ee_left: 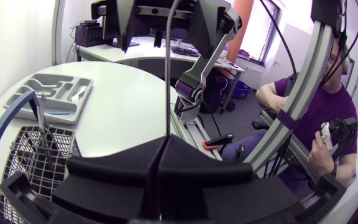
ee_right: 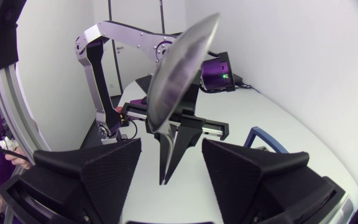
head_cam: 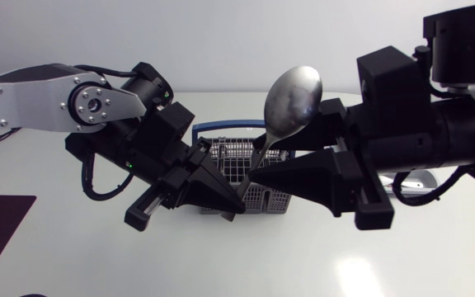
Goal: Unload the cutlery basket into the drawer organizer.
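Right wrist view shows the spoon (ee_right: 179, 68) upright in the air, its bowl on top and the thin handle pointing down. The lower end of the handle is pinched by the left gripper (ee_left: 160, 155). Its two fingers are pressed together on the handle, with no gap that I can see. The right gripper (ee_right: 166, 179) faces it from the other side with its jaws wide open. The spoon stands between its fingers but neither finger touches it. In the head view the spoon is above the basket (head_cam: 262, 200), which stands on the table (head_cam: 386, 264) below both grippers and has more cutlery inside. The organizer (ee_left: 51, 87) lies on the table to the right of the basket, apart from it.

I judge this to be a handover from left to right, not yet done. The main danger is timing: if the left fingers let go before the right ones close, the spoon falls back into the basket or onto the table. The hold is only on the handle's end and the heavy bowl is high, so the spoon can swing in the pinch. The two grippers are also very near, and a small wrong approach can make the fingers hit each other.
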